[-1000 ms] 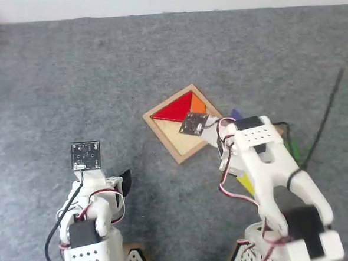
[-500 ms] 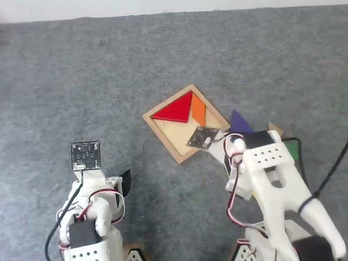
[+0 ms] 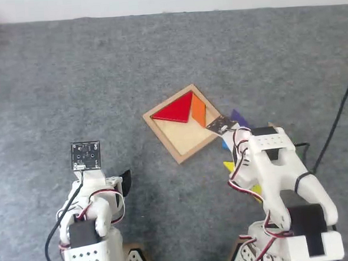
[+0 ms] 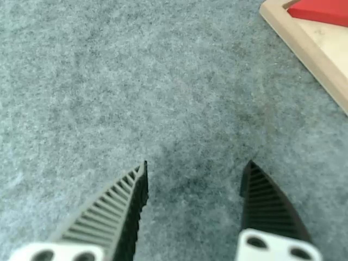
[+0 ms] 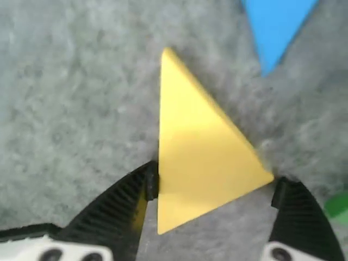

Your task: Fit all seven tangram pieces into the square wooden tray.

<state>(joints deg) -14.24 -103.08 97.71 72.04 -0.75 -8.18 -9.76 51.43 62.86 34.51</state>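
Right wrist view is showing us the yellow triangle (image 5: 201,157) lying flat on the grey table (image 5: 65,81) between the right jaws. They are standing wide open around it and gripping nothing. One jaw is touching, or all but touching, a long edge, and the other is sitting just off the far corner. A blue piece (image 5: 277,27) is lying just beyond the triangle's tip.

In the high view we are seeing the wooden tray (image 3: 183,137) turned like a diamond near the middle of the table. A red triangle (image 3: 176,111) and an orange piece (image 3: 198,109) are already sitting in its far corner, and the rest of its floor is bare.

We are judging the step in hand to be picking up the yellow triangle. The piece is thin, so we are wanting the jaws down at table level before closing. An edge-against-corner pinch is likely to let it swivel, so we are favouring a small wrist turn for a squarer hold. We are also favouring a straight lift, clear of the blue piece.

The left jaws are hanging open over the table, holding nothing.
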